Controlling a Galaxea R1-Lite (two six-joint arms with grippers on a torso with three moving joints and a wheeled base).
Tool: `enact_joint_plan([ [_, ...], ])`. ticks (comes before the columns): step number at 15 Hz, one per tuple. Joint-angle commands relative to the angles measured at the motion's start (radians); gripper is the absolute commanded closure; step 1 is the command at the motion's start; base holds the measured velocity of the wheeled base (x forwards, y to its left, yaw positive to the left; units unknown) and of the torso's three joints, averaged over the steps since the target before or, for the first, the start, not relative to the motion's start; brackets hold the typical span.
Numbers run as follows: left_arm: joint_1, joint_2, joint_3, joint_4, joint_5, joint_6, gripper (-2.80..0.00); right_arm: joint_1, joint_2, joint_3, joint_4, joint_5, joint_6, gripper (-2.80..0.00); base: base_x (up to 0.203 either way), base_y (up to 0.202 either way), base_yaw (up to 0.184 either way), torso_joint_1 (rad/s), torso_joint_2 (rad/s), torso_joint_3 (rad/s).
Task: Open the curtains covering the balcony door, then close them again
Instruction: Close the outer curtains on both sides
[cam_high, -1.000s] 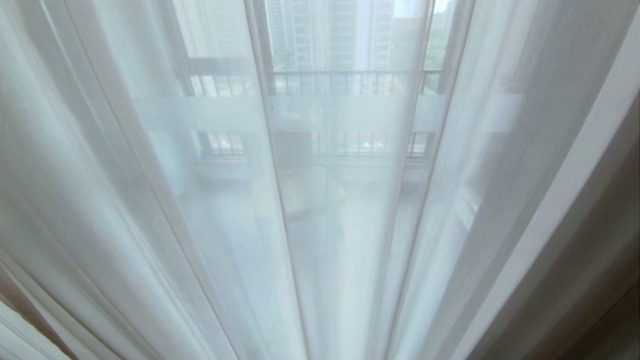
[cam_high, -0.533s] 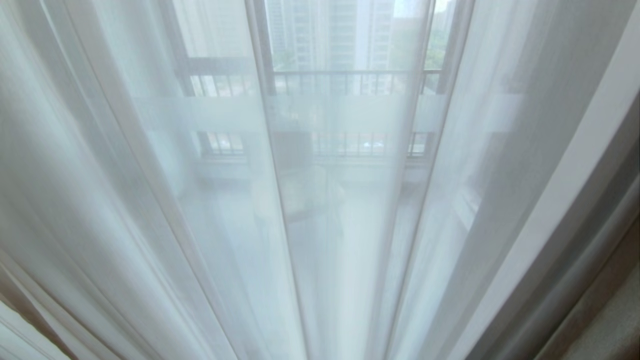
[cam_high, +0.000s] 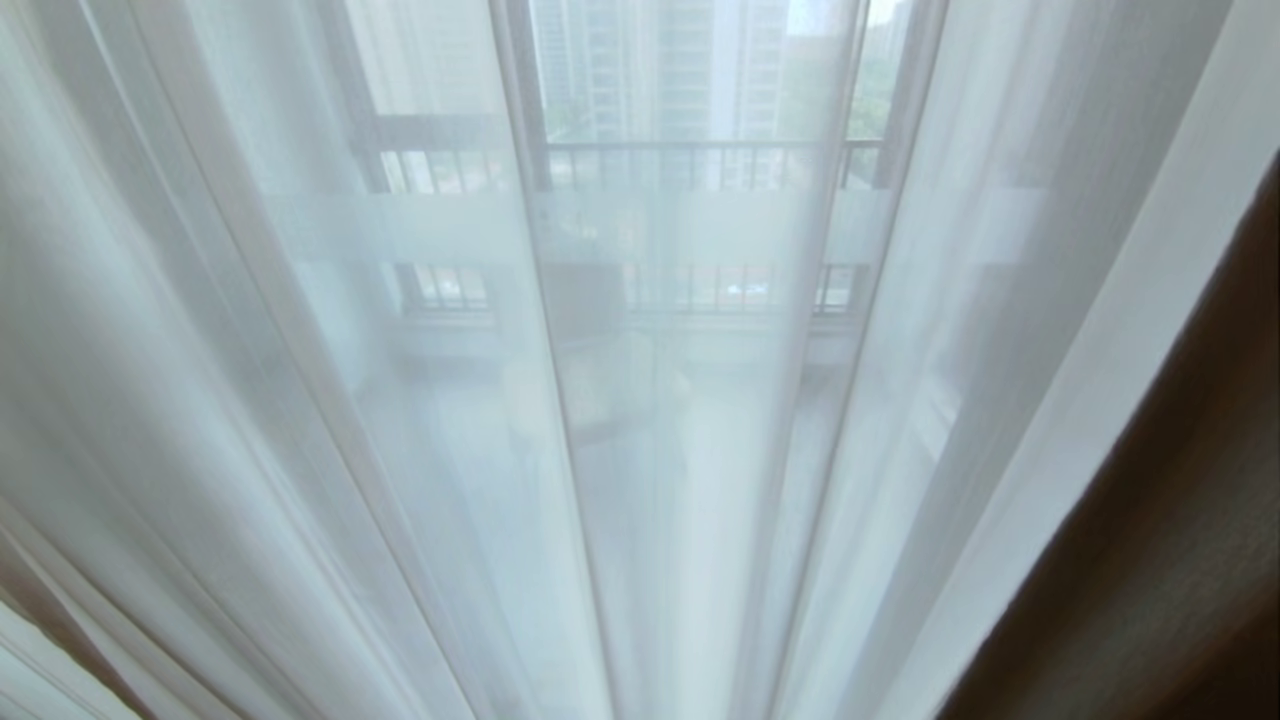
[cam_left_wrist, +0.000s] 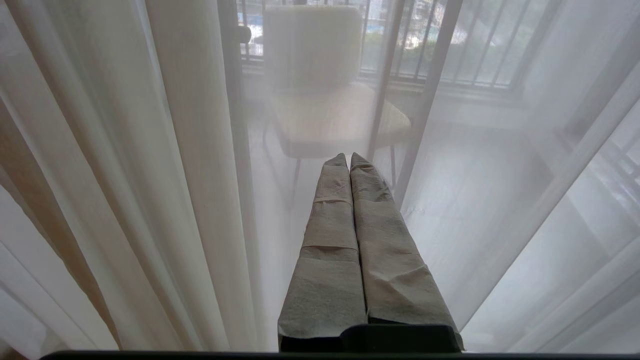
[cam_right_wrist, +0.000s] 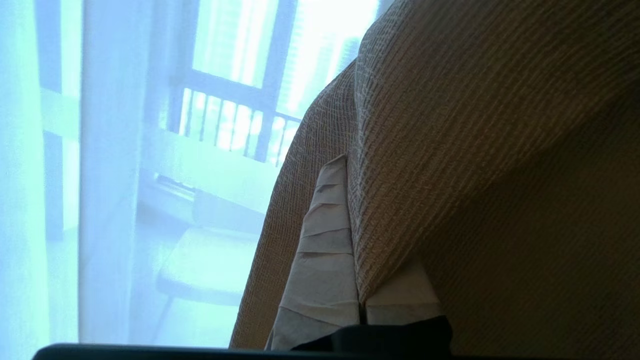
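Note:
The sheer white layer of the curtains (cam_high: 250, 420) hangs drawn across the balcony door (cam_high: 523, 110), whose dark frame and frosted band (cam_high: 680, 225) show through it. The heavy beige layer (cam_high: 1180, 540) fills the head view's lower right corner. In the right wrist view my right gripper (cam_right_wrist: 350, 172) is shut on a fold of that woven beige curtain (cam_right_wrist: 450, 125); the cloth drapes over one finger and hides it. My left gripper (cam_left_wrist: 348, 156) is shut on nothing, its wrapped fingers pointing at the sheer (cam_left_wrist: 500, 200) just in front of it. Neither arm shows in the head view.
A pale chair (cam_left_wrist: 320, 100) stands on the balcony behind the glass, with railing bars (cam_high: 700, 165) and tall buildings beyond. A strip of beige curtain (cam_left_wrist: 35, 190) also hangs at the far left, behind sheer pleats.
The heavy beige curtain has swept in from the right, now covering far more of the head view's lower right corner. The sheer layer and the view through it have stayed put.

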Motion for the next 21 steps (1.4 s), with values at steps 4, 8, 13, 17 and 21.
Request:
enact_joint_plan([
  [4, 0.000, 0.000, 0.000, 0.000, 0.000, -0.001, 0.00, 0.176, 0.063, 0.017, -0.016, -0.001, -0.104, 0.00, 0.000, 0.000, 0.000, 0.000, 0.00, 0.000],
  [8, 0.000, -0.001, 0.000, 0.000, 0.001, -0.001, 0.00, 0.229, 0.163, -0.018, -0.056, -0.001, -0.120, 0.00, 0.000, 0.000, 0.000, 0.000, 0.00, 0.000],
  [13, 0.000, 0.000, 0.000, 0.000, 0.000, -0.001, 0.00, 0.336, 0.286, -0.129, -0.063, -0.002, -0.202, 0.00, 0.000, 0.000, 0.000, 0.000, 0.00, 0.000],
  [17, 0.000, 0.000, 0.000, 0.000, 0.001, -0.001, 0.00, 0.388, 0.326, -0.152, -0.061, -0.004, -0.253, 0.00, 0.000, 0.000, 0.000, 0.000, 0.00, 0.000],
  [21, 0.000, -0.001, 0.000, 0.000, 0.000, -0.001, 0.00, 0.409, 0.352, -0.155, -0.059, -0.004, -0.291, 0.00, 0.000, 0.000, 0.000, 0.000, 0.00, 0.000],
])
